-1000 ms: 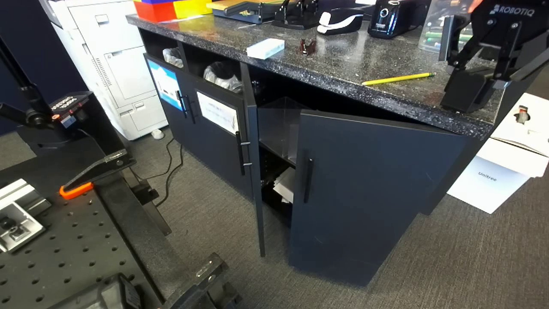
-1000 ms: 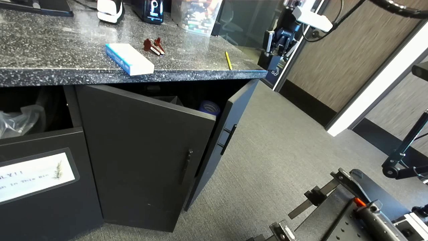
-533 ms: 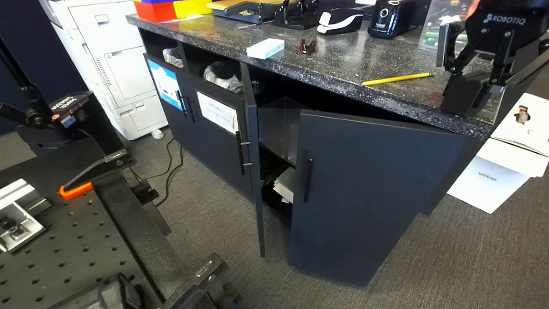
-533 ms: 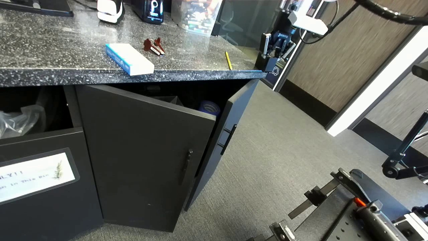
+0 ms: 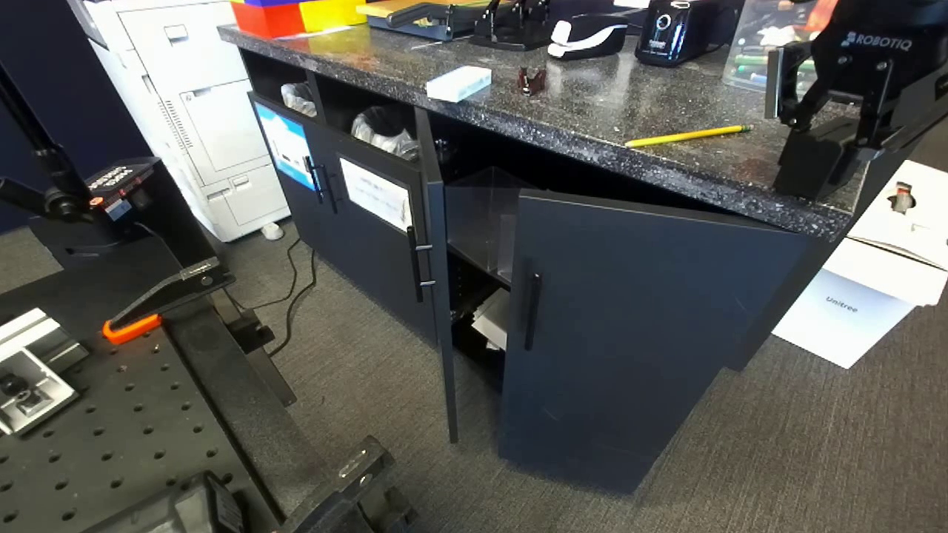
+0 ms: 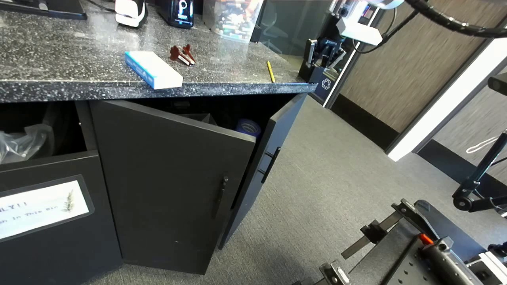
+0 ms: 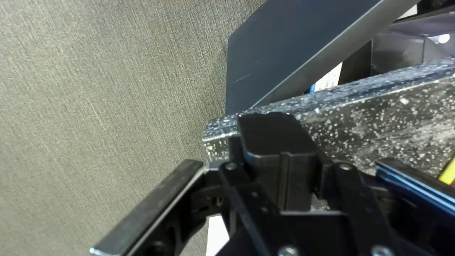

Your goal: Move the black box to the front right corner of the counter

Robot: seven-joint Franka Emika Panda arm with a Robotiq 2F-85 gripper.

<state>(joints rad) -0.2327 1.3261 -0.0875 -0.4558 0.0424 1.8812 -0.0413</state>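
Note:
The black box is between the fingers of my gripper at the counter's near right corner. It also shows at the right end of the counter edge in an exterior view. In the wrist view the black box sits between the fingers of my gripper, which are open, with gaps on both sides of it. The counter is dark and speckled; its corner lies just beyond and below the box in the wrist view. I cannot tell whether the box touches the counter. The far finger is partly hidden in the exterior views.
A yellow pencil lies left of the gripper. A white-blue carton, a red staple remover and a clear marker bin stand on the counter. A cabinet door hangs open below. White boxes are on the floor.
My gripper has shifted a little with the black box, to the right in an exterior view and to the left in another. It sits slightly lower than a second ago. Other things are unmoved.

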